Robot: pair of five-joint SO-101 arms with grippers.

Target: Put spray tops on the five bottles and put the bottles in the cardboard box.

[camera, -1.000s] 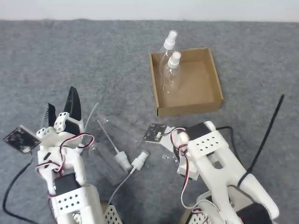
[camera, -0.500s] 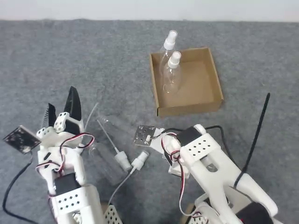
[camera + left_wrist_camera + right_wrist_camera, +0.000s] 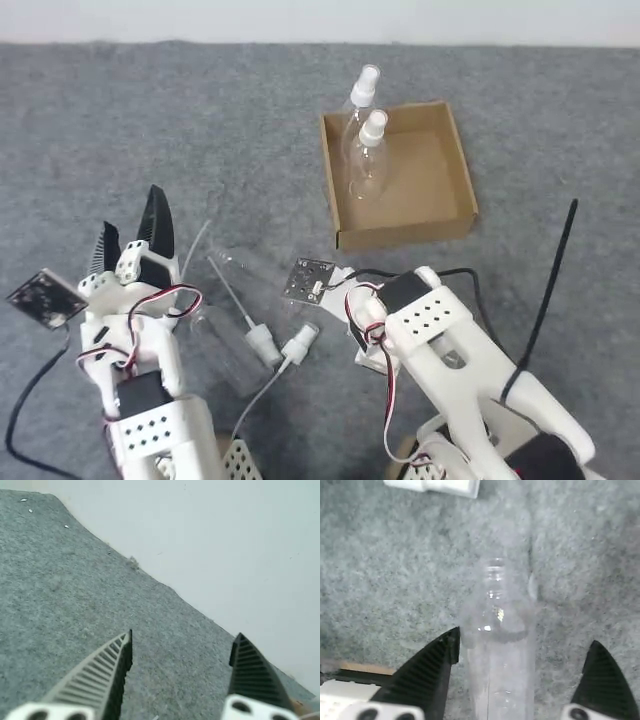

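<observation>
Straddling uncapped bottle (image 3: 496,615) lying on carpet (image 3: 380,555): right gripper (image 3: 524,639), jaws wide, nothing held. Judged step: grasp; next, close on body squarely. Spray top (image 3: 300,344) near. Left gripper (image 3: 184,635) likewise spread, empty. Cardboard box (image 3: 400,232) beyond, two capped bottles (image 3: 366,155) inside.

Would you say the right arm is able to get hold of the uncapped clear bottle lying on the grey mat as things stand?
Probably yes: the right hand is open, the bottle lies between its fingers, and nothing sits between them and the bottle.
</observation>
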